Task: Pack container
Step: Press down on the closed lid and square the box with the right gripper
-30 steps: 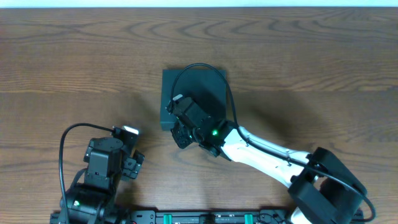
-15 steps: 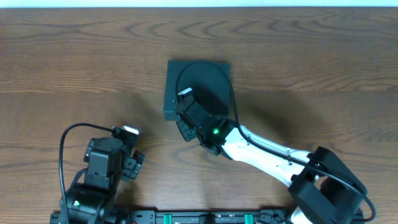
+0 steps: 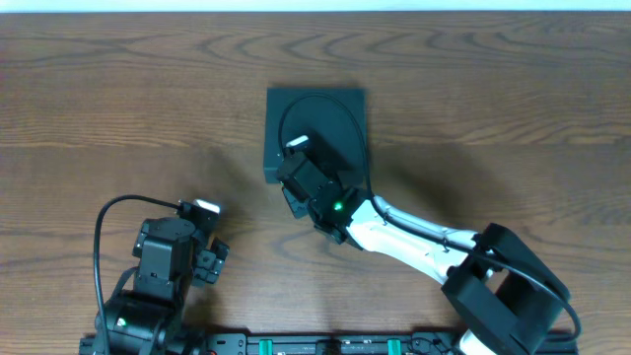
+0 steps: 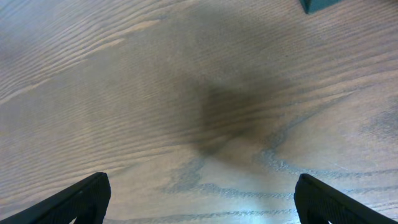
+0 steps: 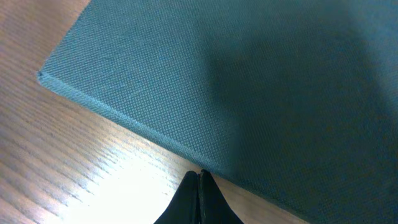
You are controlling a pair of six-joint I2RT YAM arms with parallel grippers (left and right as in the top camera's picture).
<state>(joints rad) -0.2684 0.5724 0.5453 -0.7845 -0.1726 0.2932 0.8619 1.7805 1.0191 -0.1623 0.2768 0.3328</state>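
Brown wood-grain counter (image 3: pixel 513 89) fills the overhead view, with two robot arms reaching in from its near edge.

A dark teal-black, matte container (image 3: pixel 320 123) lies flat on the counter, its lid down. It is square, so no side reads as the longer one. Its edges run nearly parallel to the counter's edges, turned only slightly. It sits directly ahead of the right end effector (image 5: pixel 200 180), whose two fingers are pressed together into a single point right at the container's near side wall. Whether the tips touch the wall cannot be told. In the right wrist view that edge runs diagonally from a corner at upper left down toward lower right.

The left end effector (image 4: pixel 200 180) is well apart from the container, which lies ahead of it and off to its right. Its fingers stand wide apart over bare wood, gripping nothing.
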